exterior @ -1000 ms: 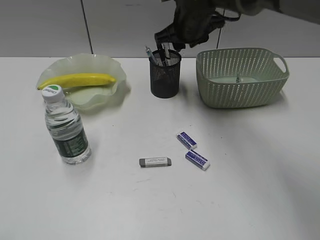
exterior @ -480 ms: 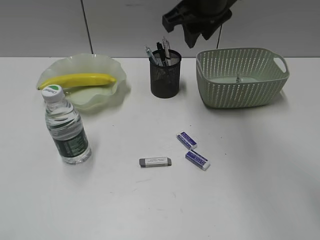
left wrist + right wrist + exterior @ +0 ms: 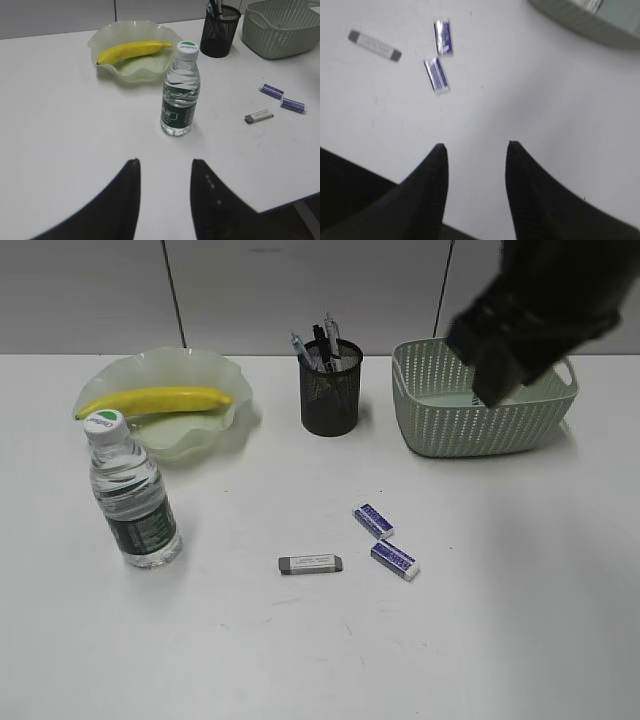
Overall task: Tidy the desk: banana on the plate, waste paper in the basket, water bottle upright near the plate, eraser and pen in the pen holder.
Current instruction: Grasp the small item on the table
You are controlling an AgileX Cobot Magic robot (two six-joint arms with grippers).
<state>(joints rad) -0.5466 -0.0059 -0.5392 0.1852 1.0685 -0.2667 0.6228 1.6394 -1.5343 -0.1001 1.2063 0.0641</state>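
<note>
The white bench (image 3: 300, 660) carries a ruffled green plate (image 3: 215, 370) at the back left with the banana (image 3: 155, 400) lying in it. The bottle (image 3: 131, 495) stands upright just in front of the plate, cap up. At the back middle the black mesh holder (image 3: 330, 400) has several pens (image 3: 325, 345) standing in it. Right of it sits the sage basket (image 3: 450, 420); the waste paper cannot be made out in it from here.

Out on the open bench lie three erasers: a grey one (image 3: 310, 564) and two with blue sleeves, one (image 3: 373, 521) nearer the holder and one (image 3: 395, 561) just in front of it. They are apart from each other and nothing stands between them and the holder.

The right arm shows as a dark blurred mass over the basket's right half, hiding part of its rim. Its pincer (image 3: 475, 150) is parted to a moderate gap with nothing between the fingers, hanging above bare bench with the erasers off to its upper left. The left pincer (image 3: 164, 167) is likewise parted and holds nothing, high over the near bench with the bottle just ahead.

Half a second ago the right arm was above the holder; it has since swung right, over the basket. The things on the bench lie as they did.
</note>
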